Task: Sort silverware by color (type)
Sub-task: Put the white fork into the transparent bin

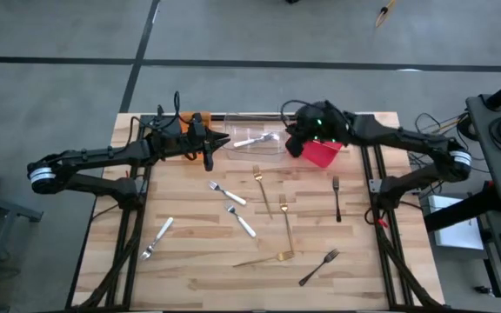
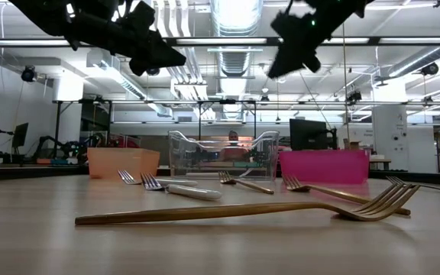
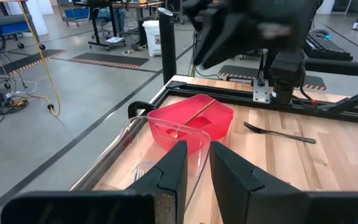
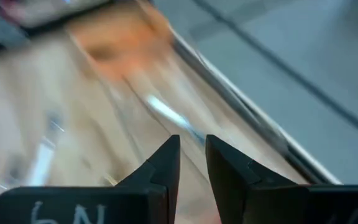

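While the high view lays out the whole table, only the left wrist view looks into the red bin (image 3: 219,121): one gold utensil (image 3: 194,118) leans inside, its long axis slanting up toward the rim.

Right gripper (image 1: 294,146): above the red bin's edge, beside the clear bin (image 1: 272,148); fingers narrowly parted, nothing between them.
Left gripper (image 1: 221,139): at the clear bin's other end, partly covering the orange bin (image 1: 200,119); fingers narrowly parted, empty.

Silverware on the table, all toward the front from both grippers:
- black fork (image 1: 337,198), nearest the right gripper, lengthwise front to back; second black fork (image 1: 318,267) far off, diagonal.
- gold forks (image 1: 262,189) and (image 1: 286,226), roughly front to back, between the grippers; a third gold fork (image 1: 263,259) lies crosswise, and the low view shows its tines pointing right.
- silver forks (image 1: 227,193), (image 1: 241,220), (image 1: 157,237), diagonal, nearer the left gripper.
- one silver fork (image 1: 255,139) inside the clear bin.

In the low view the bins stand in a row behind the forks.
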### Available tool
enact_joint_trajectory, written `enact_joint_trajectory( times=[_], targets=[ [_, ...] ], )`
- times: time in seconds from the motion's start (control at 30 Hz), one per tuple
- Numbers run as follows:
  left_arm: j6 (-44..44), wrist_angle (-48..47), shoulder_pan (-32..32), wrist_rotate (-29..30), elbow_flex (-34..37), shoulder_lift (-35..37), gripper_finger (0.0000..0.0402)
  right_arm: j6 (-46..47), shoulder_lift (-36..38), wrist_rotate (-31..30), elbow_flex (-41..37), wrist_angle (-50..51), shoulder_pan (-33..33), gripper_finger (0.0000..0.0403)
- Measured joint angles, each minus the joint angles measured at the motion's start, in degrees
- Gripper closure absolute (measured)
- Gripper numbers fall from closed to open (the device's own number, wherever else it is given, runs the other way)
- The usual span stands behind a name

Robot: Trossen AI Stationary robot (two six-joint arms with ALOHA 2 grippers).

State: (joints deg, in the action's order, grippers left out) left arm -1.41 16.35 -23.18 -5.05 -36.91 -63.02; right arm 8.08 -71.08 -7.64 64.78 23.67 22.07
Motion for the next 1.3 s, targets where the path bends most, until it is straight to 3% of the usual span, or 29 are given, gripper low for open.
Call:
enact_joint_trajectory(
  times=[0.2, 0.43, 0.83, 1.13, 1.3],
  targets=[
    [3.72, -1.54, -0.01, -0.03, 0.00, -0.01, 0.0350, -2.47, 3.06, -0.55, -9.73, -22.87, -8.82, 0.0337],
    [12.63, -8.90, 3.13, -0.14, 0.00, -0.53, 0.0350, -2.64, 3.10, -4.55, -17.52, -32.60, -16.03, 0.0339],
    [15.72, -9.32, 14.76, -0.14, 0.02, -5.70, 0.0350, -10.50, 3.92, -4.44, -19.75, -33.17, -22.98, 0.0339],
    [22.46, -0.79, 19.20, 2.65, 0.02, -13.15, 0.0350, -15.14, 9.63, -4.44, -19.62, -26.48, -23.27, 0.0339],
    [22.53, -4.68, 20.81, 2.63, -1.73, -16.69, 0.0350, -15.98, 12.59, -4.44, -19.62, -22.27, -23.19, 0.0339]
  ],
)
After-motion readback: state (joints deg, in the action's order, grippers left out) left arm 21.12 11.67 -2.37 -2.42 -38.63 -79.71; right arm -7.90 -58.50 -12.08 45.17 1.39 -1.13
